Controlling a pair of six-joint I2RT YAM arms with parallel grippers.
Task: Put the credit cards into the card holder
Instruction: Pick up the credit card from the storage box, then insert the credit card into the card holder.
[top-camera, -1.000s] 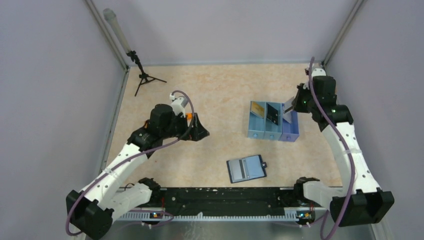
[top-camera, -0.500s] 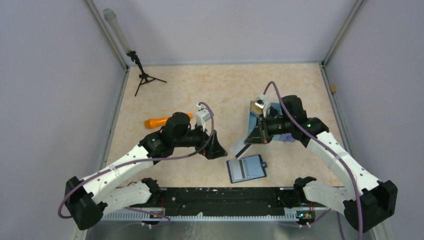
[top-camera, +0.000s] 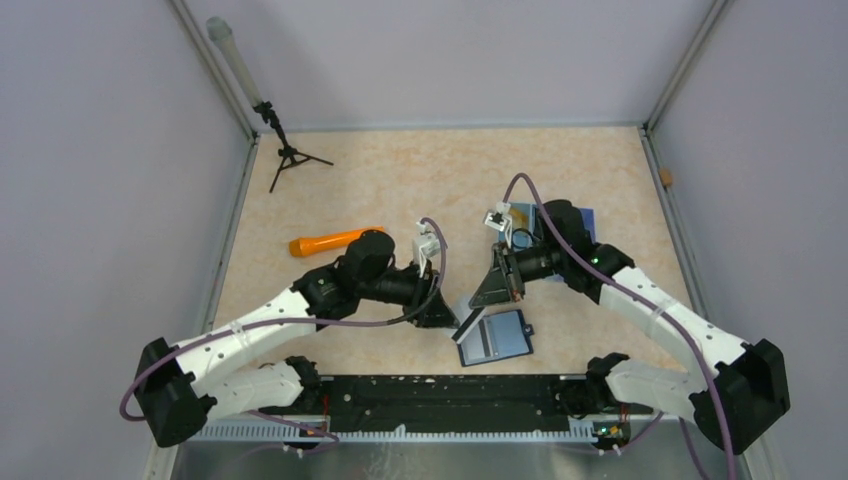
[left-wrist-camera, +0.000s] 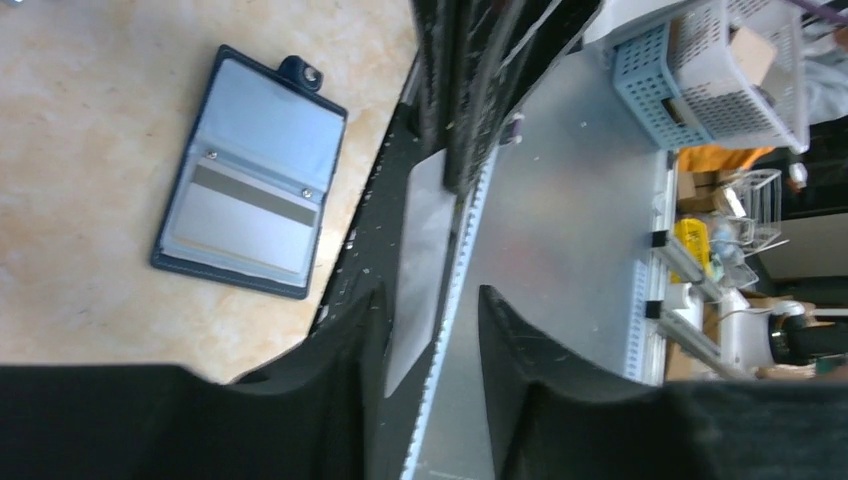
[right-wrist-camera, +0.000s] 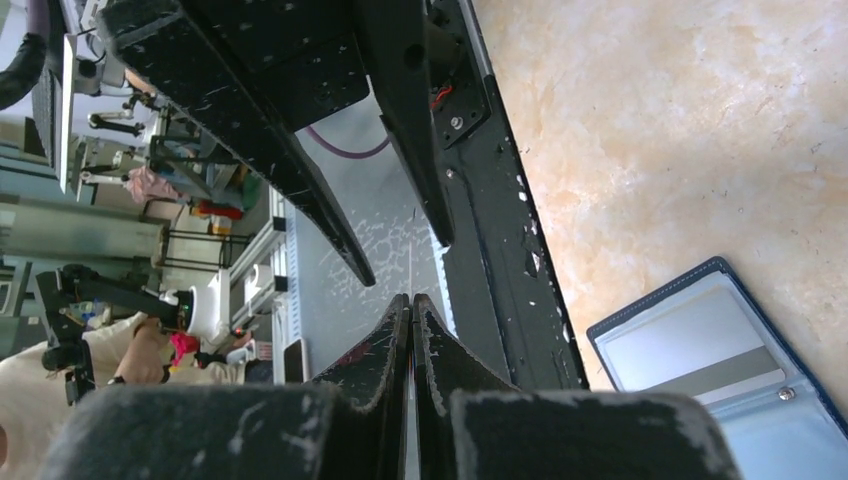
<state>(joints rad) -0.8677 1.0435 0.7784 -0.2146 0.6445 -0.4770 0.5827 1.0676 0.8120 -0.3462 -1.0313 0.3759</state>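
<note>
Top view: the navy folding card holder (top-camera: 497, 337) lies open on the tan marbled desk (top-camera: 400, 180), its pale slots apparently unfilled. A blue compartment tray (top-camera: 586, 216) is mostly hidden behind the right arm. Left wrist: the left tool (left-wrist-camera: 430, 292) stands half-wide around a thin whitish credit card (left-wrist-camera: 425, 210), not clamping. Right wrist: the right tool (right-wrist-camera: 411, 300) pinches that card edge-on. Slotting seems ahead.

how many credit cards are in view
2. One pale thin card is pinched by the right gripper beside the open navy-blue card holder; one gold card sits in the blue tray behind the right arm. More may be hidden there.
</note>
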